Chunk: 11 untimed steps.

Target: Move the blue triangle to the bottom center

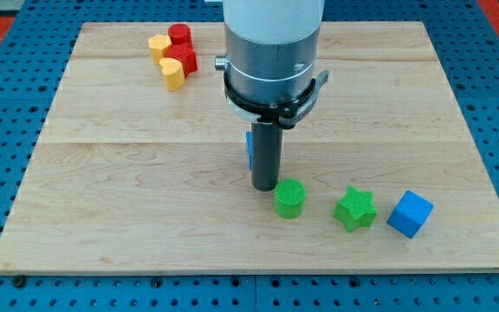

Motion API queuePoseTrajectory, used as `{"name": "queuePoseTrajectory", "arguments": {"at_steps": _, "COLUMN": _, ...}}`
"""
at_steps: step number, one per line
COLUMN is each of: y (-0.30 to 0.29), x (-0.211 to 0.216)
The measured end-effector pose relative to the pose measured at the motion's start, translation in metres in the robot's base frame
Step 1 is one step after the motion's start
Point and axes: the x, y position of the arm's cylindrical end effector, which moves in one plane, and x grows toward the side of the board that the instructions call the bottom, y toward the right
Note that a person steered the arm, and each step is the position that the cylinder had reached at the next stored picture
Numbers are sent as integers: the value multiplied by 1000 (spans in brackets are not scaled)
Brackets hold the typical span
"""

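The blue triangle [249, 147] is mostly hidden behind my rod, near the board's middle; only a thin blue sliver shows at the rod's left edge. My tip [264, 188] rests on the wooden board [128, 191], just below and right of that sliver and just up-left of the green cylinder [290, 198].
A green star [354, 209] and a blue cube [410, 214] lie to the right of the green cylinder. At the top left sit a yellow block [159, 45], a red block [179, 36], a red star-shaped block [184, 60] and a yellow heart [173, 74].
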Motion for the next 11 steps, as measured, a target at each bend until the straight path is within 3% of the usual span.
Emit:
{"name": "queuePoseTrajectory", "arguments": {"at_steps": 3, "y": 0, "x": 21}}
{"name": "queuePoseTrajectory", "arguments": {"at_steps": 4, "y": 2, "x": -17}}
{"name": "queuePoseTrajectory", "arguments": {"at_steps": 5, "y": 57, "x": -64}}
{"name": "queuePoseTrajectory", "arguments": {"at_steps": 6, "y": 12, "x": -73}}
{"name": "queuePoseTrajectory", "arguments": {"at_steps": 7, "y": -43, "x": -56}}
{"name": "queuePoseTrajectory", "arguments": {"at_steps": 8, "y": -48, "x": -17}}
{"name": "queuePoseTrajectory", "arguments": {"at_steps": 9, "y": -48, "x": -36}}
{"name": "queuePoseTrajectory", "arguments": {"at_steps": 11, "y": -24, "x": -26}}
